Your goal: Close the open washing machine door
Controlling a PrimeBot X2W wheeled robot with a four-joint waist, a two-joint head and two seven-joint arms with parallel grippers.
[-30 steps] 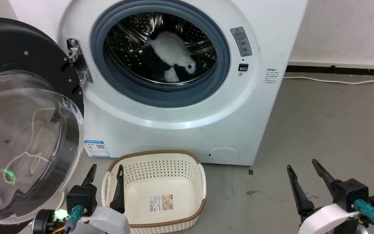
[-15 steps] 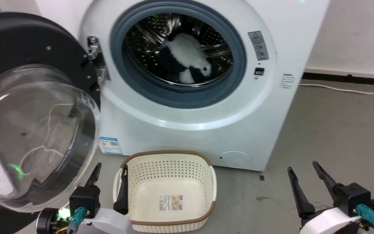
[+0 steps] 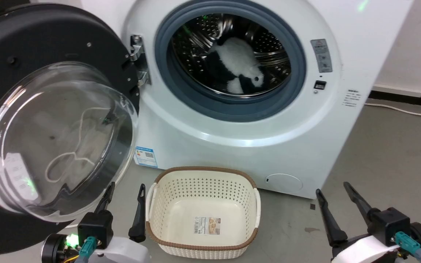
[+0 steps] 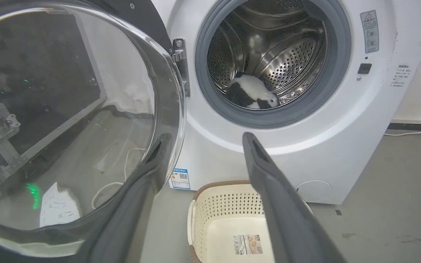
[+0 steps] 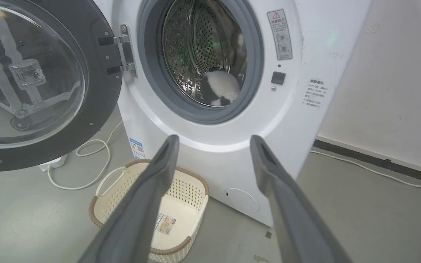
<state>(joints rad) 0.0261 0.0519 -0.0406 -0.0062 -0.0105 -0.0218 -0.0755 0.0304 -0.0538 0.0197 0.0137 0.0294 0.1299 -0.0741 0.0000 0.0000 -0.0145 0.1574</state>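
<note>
black-rimmed round glass-bowled door [image 3: 49,138] open | left tool [image 3: 126,187], right tool [image 3: 332,187] spread, empty | risk: push may skid off curved glass

the washing machine door [image 3: 55,128] is cut off at the frame's left edge; the print on the warning label [image 3: 321,55] cannot be read.
</note>
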